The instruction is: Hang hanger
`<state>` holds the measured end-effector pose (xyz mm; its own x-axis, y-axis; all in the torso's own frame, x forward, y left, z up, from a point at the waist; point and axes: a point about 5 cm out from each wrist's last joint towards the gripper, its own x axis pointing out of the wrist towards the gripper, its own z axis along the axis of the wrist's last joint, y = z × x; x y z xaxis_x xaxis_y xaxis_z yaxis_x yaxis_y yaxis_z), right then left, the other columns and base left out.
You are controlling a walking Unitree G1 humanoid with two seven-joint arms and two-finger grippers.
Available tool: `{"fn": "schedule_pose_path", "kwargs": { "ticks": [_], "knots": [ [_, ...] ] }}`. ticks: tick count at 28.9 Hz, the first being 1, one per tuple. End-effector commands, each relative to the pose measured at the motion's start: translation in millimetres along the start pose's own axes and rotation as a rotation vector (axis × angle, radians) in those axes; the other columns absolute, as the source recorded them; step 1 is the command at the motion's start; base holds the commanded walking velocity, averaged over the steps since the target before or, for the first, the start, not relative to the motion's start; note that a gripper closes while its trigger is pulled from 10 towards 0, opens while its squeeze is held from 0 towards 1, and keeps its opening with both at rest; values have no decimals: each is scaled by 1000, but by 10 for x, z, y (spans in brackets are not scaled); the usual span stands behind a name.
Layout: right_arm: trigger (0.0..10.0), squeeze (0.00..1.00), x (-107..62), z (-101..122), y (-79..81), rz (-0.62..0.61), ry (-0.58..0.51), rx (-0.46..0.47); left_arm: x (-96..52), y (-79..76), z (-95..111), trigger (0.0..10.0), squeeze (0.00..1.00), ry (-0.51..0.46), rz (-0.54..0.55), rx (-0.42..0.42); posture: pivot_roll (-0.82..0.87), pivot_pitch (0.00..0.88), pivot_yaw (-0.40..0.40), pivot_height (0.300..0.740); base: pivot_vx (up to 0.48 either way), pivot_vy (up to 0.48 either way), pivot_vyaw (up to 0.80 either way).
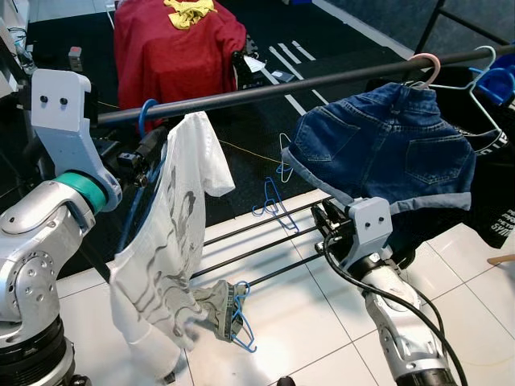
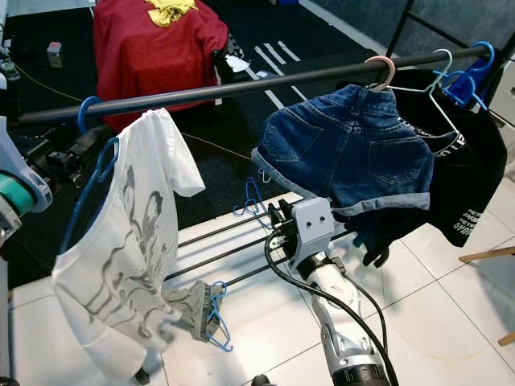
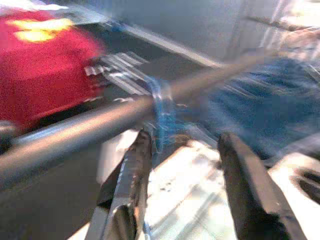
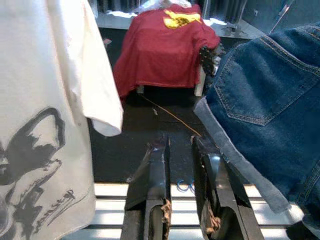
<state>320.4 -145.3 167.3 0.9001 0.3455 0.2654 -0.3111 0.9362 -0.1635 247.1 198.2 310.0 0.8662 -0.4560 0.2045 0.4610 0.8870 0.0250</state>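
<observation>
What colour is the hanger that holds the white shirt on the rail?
Blue. The hanger shows best in the right eye view.

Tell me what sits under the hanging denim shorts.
Under the denim shorts the right gripper reaches over thin black rack bars above white floor tiles. Whatever lies directly behind the shorts' fabric is covered.

Silver arms (image 1: 32,233), teal ring, black cables.

Blurred left-wrist pic: blue hanger hook (image 3: 161,107) on rail (image 3: 75,132); denim shorts (image 2: 475,193) edge-cropped.
</observation>
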Motion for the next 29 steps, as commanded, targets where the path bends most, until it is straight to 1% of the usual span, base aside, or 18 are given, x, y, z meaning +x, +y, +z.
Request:
{"fn": "schedule_pose_path", "kwargs": {
  "ticks": [1, 2, 3, 5, 8, 10, 11, 12, 13, 16, 17, 19, 21, 22, 24, 25, 27, 29],
  "knots": [
    [10000, 0, -32, -52, 19, 3, 18, -1, -121, -134, -15, 10000, 0, 12, -168, -22, -3, 173, 45, 740, 0, 0, 0],
    [10000, 0, -27, -49, 40, 9, 15, -2, -227, -189, -94, 10000, 0, 66, -243, -21, -3, 176, 44, 740, 0, 0, 0],
    [10000, 0, -27, -49, 40, 9, 15, -2, -227, -189, -94, 10000, 0, 66, -243, -21, -3, 176, 44, 740, 0, 0, 0],
    [10000, 0, -21, -55, 75, 17, 14, -6, -341, -223, -254, 10000, 0, 154, -286, -25, 2, 182, 41, 740, 0, 0, 0],
    [10000, 0, 12, -43, 86, 16, 8, -19, -385, -247, -381, 10000, 0, 212, -297, -18, 4, 185, 36, 740, 0, 0, 0],
    [10000, 0, 12, -43, 86, 16, 8, -19, -385, -247, -381, 10000, 0, 212, -297, -18, 4, 185, 36, 740, 0, 0, 0],
    [10000, 0, 35, -30, 93, 22, 2, -24, -386, -245, -426, 10000, 0, 242, -282, 13, 3, 185, 35, 740, 0, 0, 0],
    [10000, 0, 35, -30, 93, 22, 2, -24, -386, -245, -426, 10000, 0, 242, -282, 13, 3, 185, 35, 740, 0, 0, 0],
    [10000, 0, 57, -17, 100, 28, -3, -28, -375, -237, -459, 10000, 0, 257, -253, 42, 4, 187, 32, 740, 0, 0, 0],
    [10000, 0, 57, -17, 100, 28, -3, -28, -375, -237, -459, 10000, 0, 257, -253, 42, 4, 187, 32, 740, 0, 0, 0],
    [10000, 0, 81, -7, 114, 37, -8, -33, -362, -222, -492, 10000, 0, 279, -209, 76, 6, 188, 32, 740, 0, 0, 0],
    [10000, 0, 81, -7, 114, 37, -8, -33, -362, -222, -492, 10000, 0, 279, -209, 76, 6, 188, 32, 740, 0, 0, 0],
    [10000, 0, 107, -5, 161, 55, -12, -31, -470, -284, -538, 10000, 0, 359, -251, 136, 17, 193, 29, 740, 0, 0, 0],
    [10000, 0, 107, -5, 161, 55, -12, -31, -470, -284, -538, 10000, 0, 359, -251, 136, 17, 193, 29, 740, 0, 0, 0],
    [10000, 0, 109, -13, 182, 61, -10, -30, -527, -288, -559, 10000, 0, 401, -265, 148, 17, 193, 29, 740, 0, 0, 0],
    [10000, 0, 105, -25, 202, 67, -7, -27, -582, -246, -602, 10000, 0, 463, -256, 192, 23, 196, 30, 740, 0, 0, 0],
    [10000, 0, 105, -25, 202, 67, -7, -27, -582, -246, -602, 10000, 0, 463, -256, 192, 23, 196, 30, 740, 0, 0, 0],
    [10000, 0, 106, -23, 209, 69, -8, -28, -548, -177, -673, 10000, 0, 485, -195, 239, 16, 197, 32, 740, 0, 0, 0]
  ]
}}
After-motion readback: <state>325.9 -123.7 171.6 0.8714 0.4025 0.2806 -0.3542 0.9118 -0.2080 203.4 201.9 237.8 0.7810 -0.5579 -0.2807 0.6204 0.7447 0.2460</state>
